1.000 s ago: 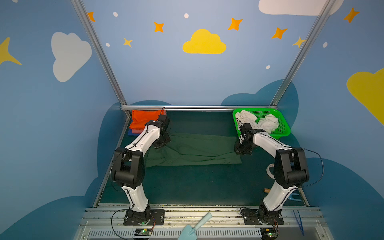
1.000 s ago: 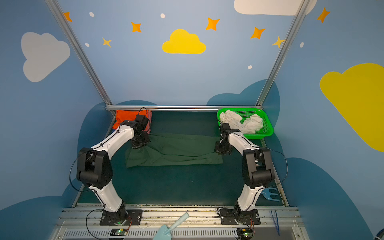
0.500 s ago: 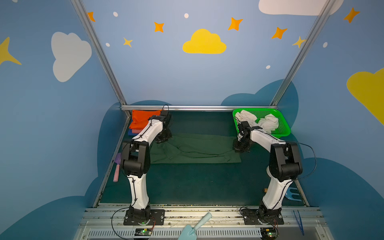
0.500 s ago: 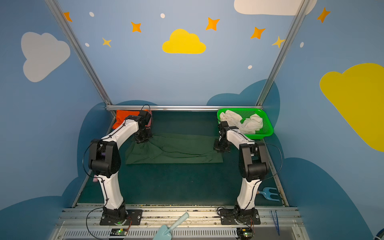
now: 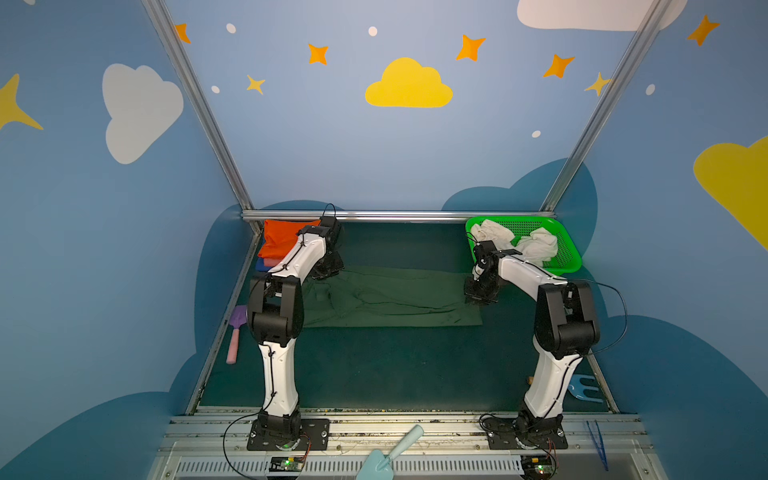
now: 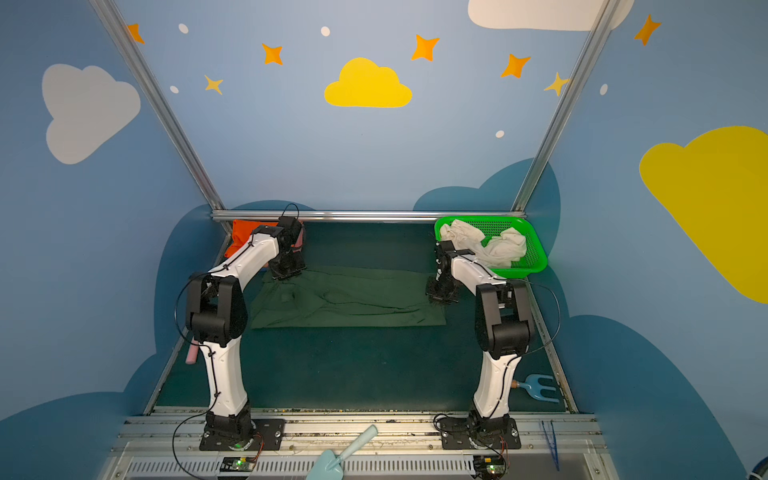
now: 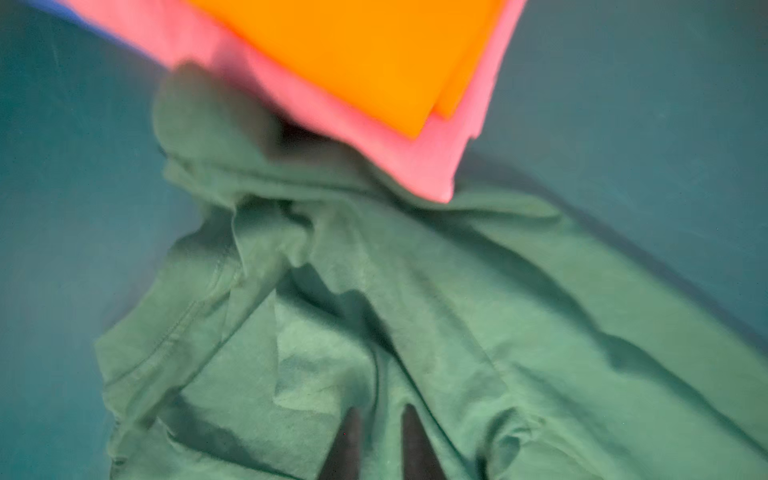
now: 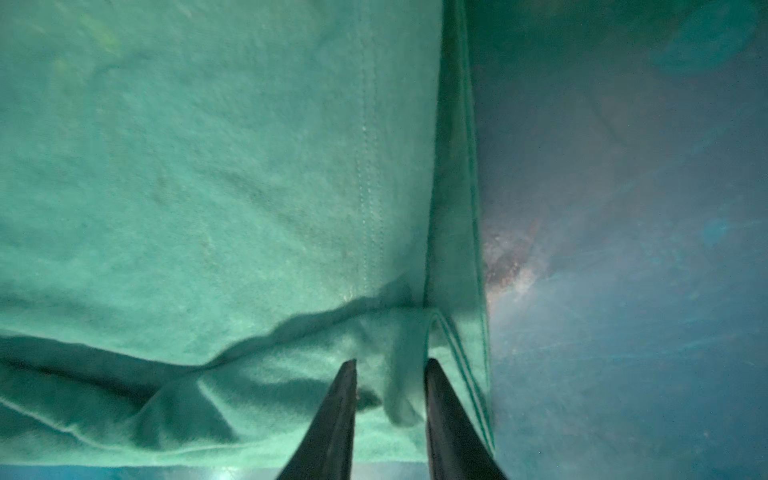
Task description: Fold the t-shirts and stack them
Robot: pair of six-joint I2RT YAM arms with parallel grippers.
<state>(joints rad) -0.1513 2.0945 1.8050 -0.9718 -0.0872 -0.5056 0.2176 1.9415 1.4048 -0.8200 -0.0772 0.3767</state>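
With left fingers [image 7: 345, 449] and right fingers [image 8: 332, 424] slightly spread, I'd pinch the limp, light dark green cloth t-shirt [image 5: 395, 297] near its two ends.

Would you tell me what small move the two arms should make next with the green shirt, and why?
Probably raise the left gripper and right gripper straight up: both sit near the two ends of the green shirt, which lies in a long folded band, with jaws parted; rising cleanly should avoid dragging the fold.
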